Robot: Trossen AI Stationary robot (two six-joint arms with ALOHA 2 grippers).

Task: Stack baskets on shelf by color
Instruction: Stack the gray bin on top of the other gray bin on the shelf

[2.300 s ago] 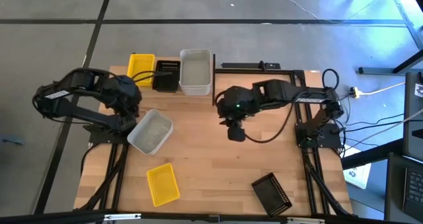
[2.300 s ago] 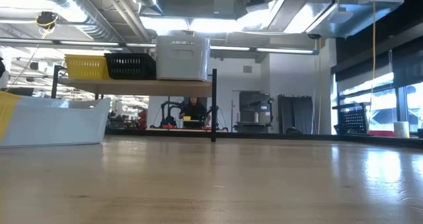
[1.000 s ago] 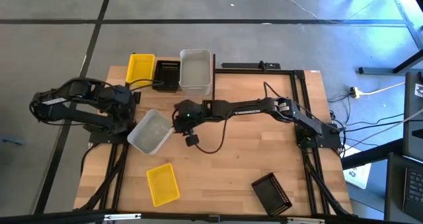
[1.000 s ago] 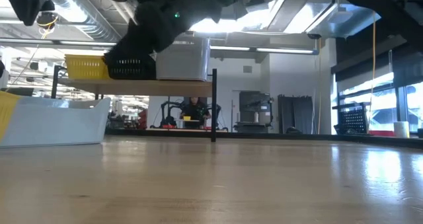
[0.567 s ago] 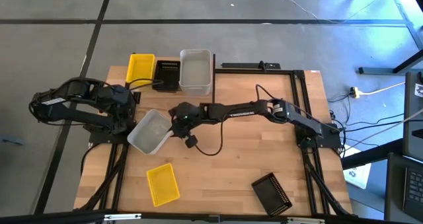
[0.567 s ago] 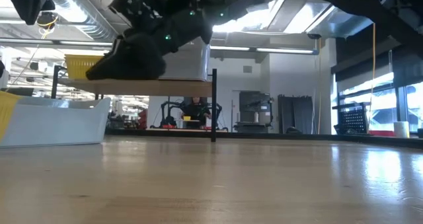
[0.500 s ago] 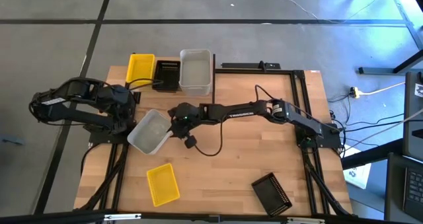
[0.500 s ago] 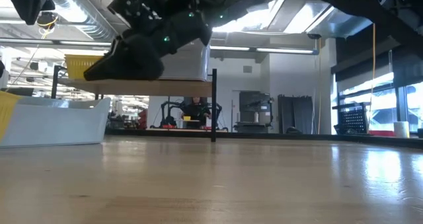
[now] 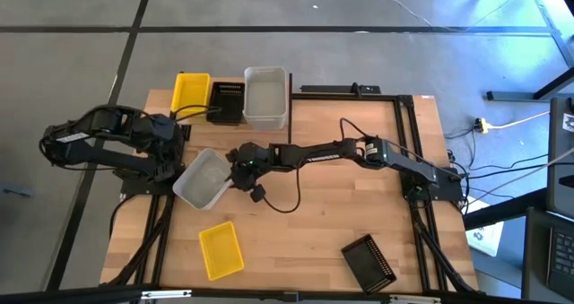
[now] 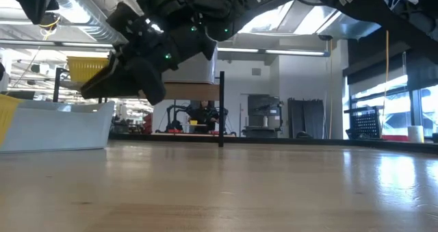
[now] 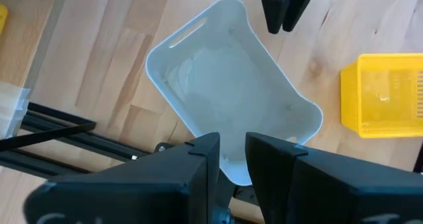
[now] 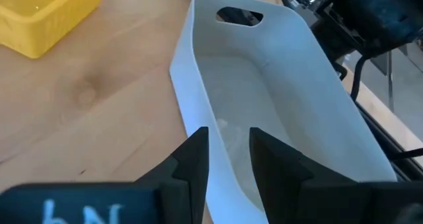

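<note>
One translucent white plastic basket (image 9: 204, 178) lay diagonally, long axis from one to seven o'clock; my right gripper (image 9: 235, 172), fingers apart, straddled its long right-hand wall.

I'm seeing the white basket (image 9: 204, 178) boxed in, with the left gripper (image 9: 179, 156) crowding one side and the right gripper (image 9: 239, 171) crowding the other. Bare table (image 9: 305, 232) is lying open between the loose yellow basket (image 9: 221, 249) and black basket (image 9: 369, 261).

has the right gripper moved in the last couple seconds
Yes. The right gripper has swung from mid-table, right of the shelf divider, leftward to the white basket by the left arm.
</note>
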